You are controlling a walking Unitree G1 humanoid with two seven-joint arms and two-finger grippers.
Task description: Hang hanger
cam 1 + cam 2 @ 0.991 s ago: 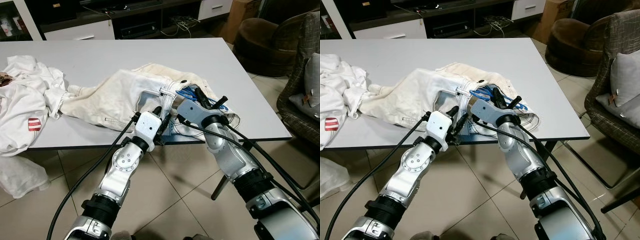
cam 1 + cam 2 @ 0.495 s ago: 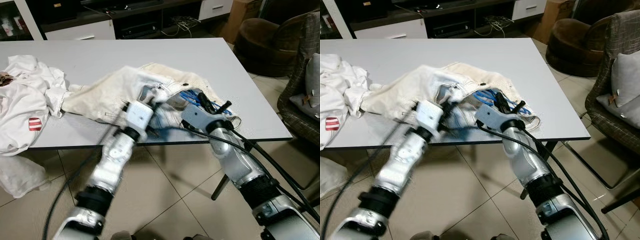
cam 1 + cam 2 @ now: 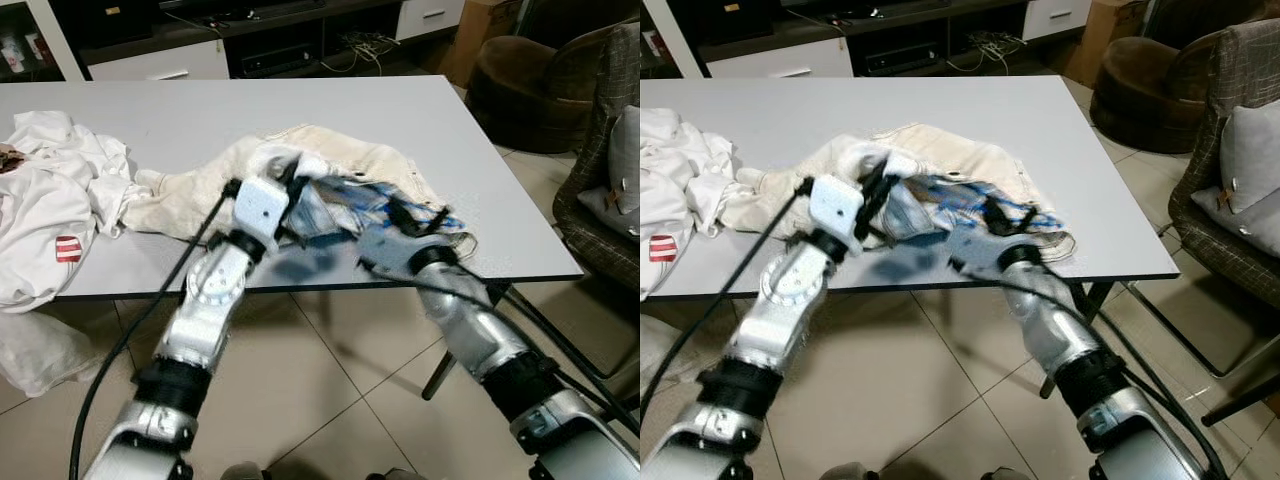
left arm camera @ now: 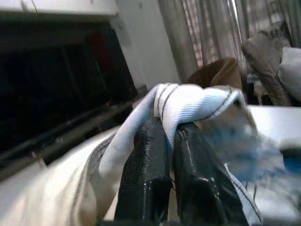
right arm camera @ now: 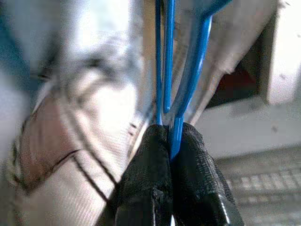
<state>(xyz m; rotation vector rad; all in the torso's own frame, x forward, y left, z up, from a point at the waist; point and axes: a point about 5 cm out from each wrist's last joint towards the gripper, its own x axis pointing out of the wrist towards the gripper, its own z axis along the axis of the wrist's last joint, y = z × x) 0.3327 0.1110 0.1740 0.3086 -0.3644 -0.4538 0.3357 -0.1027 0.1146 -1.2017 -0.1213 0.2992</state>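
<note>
Near the worktop's (image 3: pixel 150 120) front edge, your left pincer (image 4: pixel 170 136) pinches a lifted fold of the cream trousers (image 3: pixel 340 160), while your right pincer (image 5: pixel 170 136) is clamped on the blue hanger (image 5: pixel 190 70) inside them.

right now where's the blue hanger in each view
Left eye view: blue hanger lies on the cream trousers.
Right eye view: same spot, near the table's front edge.
Right wrist view: clamped between the right gripper fingers.
Left wrist view: blue blur, unclear.
Shared landmark: the trousers.

Grey table (image 3: pixel 180 115): cream trousers (image 3: pixel 330 160), white shirt (image 3: pixel 50 215).
</note>
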